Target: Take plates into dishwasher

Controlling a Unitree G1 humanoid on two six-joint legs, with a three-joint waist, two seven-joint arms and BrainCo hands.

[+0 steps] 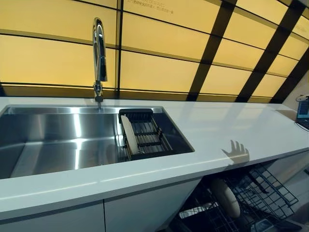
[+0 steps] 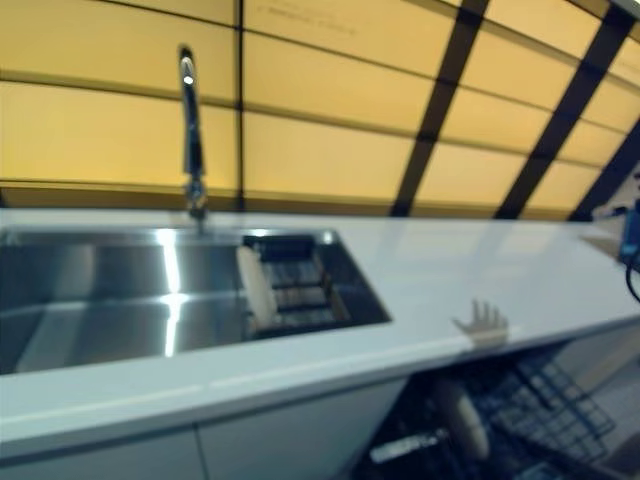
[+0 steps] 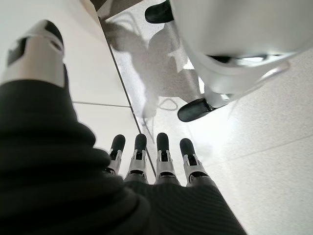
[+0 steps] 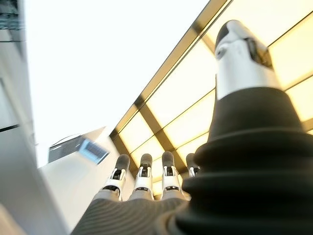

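A beige plate (image 1: 129, 135) stands on edge in a dark dish rack (image 1: 149, 134) at the right end of the sink (image 1: 53, 140). Below the counter at the lower right, the pulled-out wire dishwasher rack (image 1: 263, 191) holds another beige plate (image 1: 226, 197) standing on edge. Neither hand shows in the eye views. My left hand (image 3: 151, 164) shows in its wrist view with straight fingers, empty, hanging over the pale floor. My right hand (image 4: 144, 181) shows in its wrist view with straight fingers, empty, raised in front of the yellow wall panels.
A tall chrome tap (image 1: 99, 53) stands behind the sink. The white counter (image 1: 231, 123) runs to the right, with a blue object (image 1: 303, 108) at its far right end. White cabinet doors (image 1: 145, 208) lie below the sink, left of the dishwasher rack.
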